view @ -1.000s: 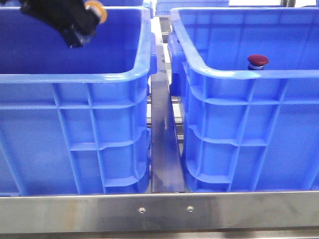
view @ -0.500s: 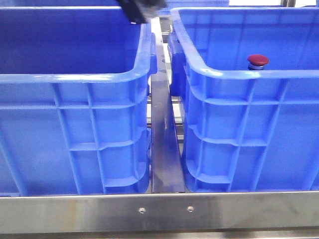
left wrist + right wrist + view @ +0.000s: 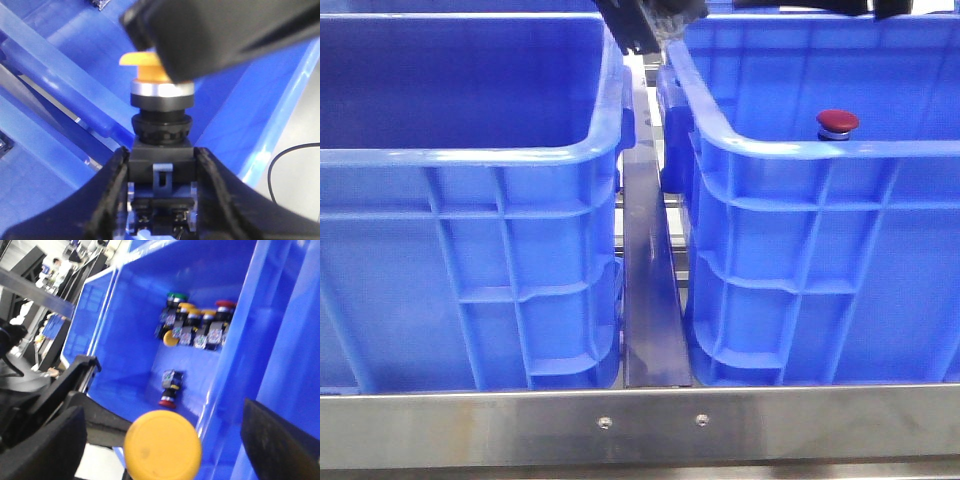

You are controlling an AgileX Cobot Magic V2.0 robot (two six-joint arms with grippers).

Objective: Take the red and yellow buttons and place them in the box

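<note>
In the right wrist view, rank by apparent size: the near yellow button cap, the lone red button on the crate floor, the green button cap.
1. Yellow button cap, by far the largest, but it is nearest the camera.
2. Lone red button.
3. Green button cap, a little smaller; it lies farther away, so the true order is unsure.

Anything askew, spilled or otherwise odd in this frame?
One dark red mushroom-head push button lies tipped on its side on the blue plastic crate's floor, apart from the cluster of buttons by the far wall. The left gripper grips the orange-yellow push button upright by its black body; nothing looks damaged.
</note>
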